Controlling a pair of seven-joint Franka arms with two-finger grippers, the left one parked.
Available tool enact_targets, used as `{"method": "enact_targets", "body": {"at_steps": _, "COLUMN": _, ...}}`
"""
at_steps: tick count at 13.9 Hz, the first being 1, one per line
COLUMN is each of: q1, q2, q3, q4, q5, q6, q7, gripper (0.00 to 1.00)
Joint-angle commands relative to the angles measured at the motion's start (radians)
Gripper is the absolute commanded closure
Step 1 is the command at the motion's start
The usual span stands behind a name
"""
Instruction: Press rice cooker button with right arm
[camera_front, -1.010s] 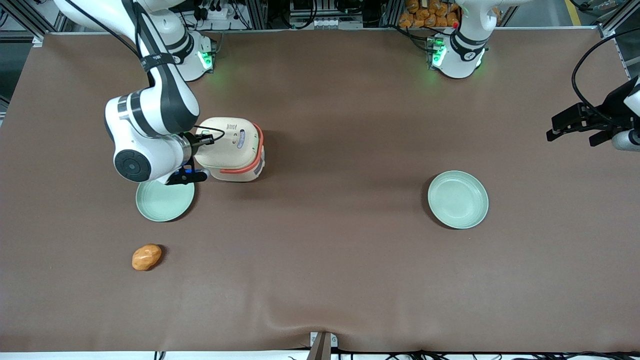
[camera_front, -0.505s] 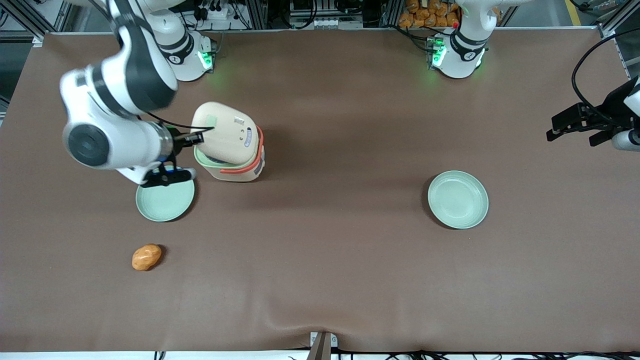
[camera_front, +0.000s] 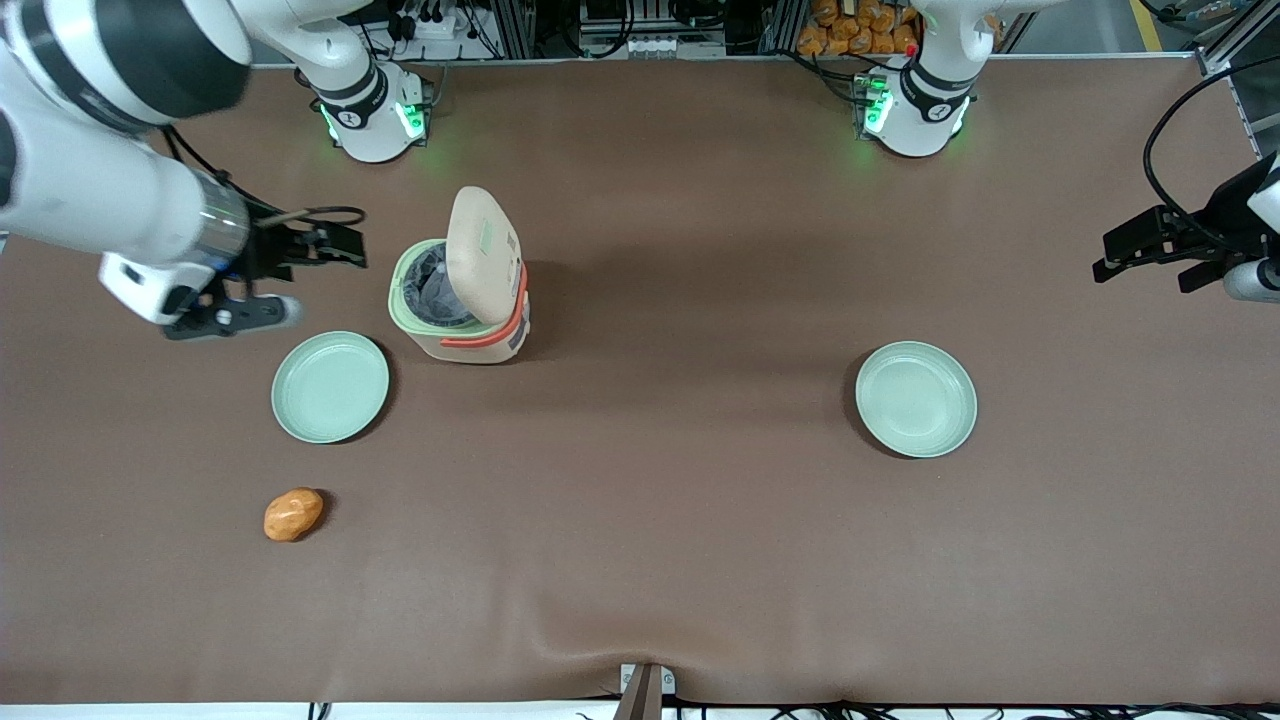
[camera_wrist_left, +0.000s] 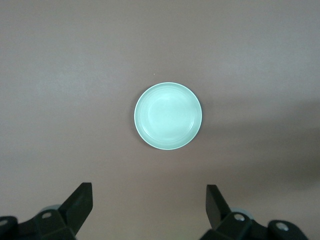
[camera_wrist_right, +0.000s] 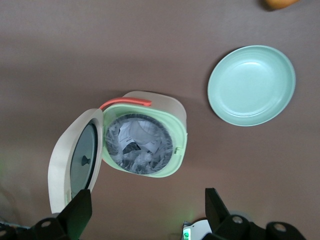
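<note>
Rice cooker lid up, crumpled lining inside; claw open beside

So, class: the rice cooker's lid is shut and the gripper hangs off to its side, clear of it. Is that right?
Not quite. The rice cooker has its lid swung up and open, and the right wrist view looks straight into the pot. The gripper does hang off to its side, clear of it.

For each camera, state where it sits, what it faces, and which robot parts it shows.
Front view: high above the table, looking down at the rice cooker, its lid up; the right arm's gripper hangs beside it, fingers open.
Right wrist view: looks down into the rice cooker; fingers show.
Left wrist view: looks down on a plate.
Front and right wrist views share the cooker.
</note>
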Motion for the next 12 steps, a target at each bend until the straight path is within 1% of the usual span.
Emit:
{"method": "enact_targets", "body": {"at_steps": 1, "q1": -0.054, "q2": -0.048, "q3": 0.009, "q4": 0.024, "q5": -0.079, "q6": -0.012, "q7": -0.002, "gripper": 0.00}}
{"method": "enact_targets", "body": {"at_steps": 3, "q1": -0.075, "q2": -0.075, "q3": 0.009, "q4": 0.050, "q5": -0.123, "q6": -0.012, "q7": -0.001, "gripper": 0.00}}
{"method": "enact_targets", "body": {"at_steps": 6, "q1": -0.147, "q2": -0.103, "q3": 0.008, "q4": 0.052, "q5": -0.181, "q6": -0.020, "q7": -0.004, "gripper": 0.00}}
{"method": "enact_targets", "body": {"at_steps": 8, "q1": -0.190, "q2": -0.109, "q3": 0.002, "q4": 0.052, "q5": -0.181, "q6": -0.040, "q7": -0.031, "gripper": 0.00}}
{"method": "enact_targets", "body": {"at_steps": 10, "q1": -0.195, "q2": -0.123, "q3": -0.024, "q4": 0.049, "q5": -0.184, "q6": -0.043, "q7": -0.100, "gripper": 0.00}}
{"method": "enact_targets", "body": {"at_steps": 12, "q1": -0.192, "q2": -0.134, "q3": -0.035, "q4": 0.048, "q5": -0.184, "q6": -0.055, "q7": -0.099, "gripper": 0.00}}
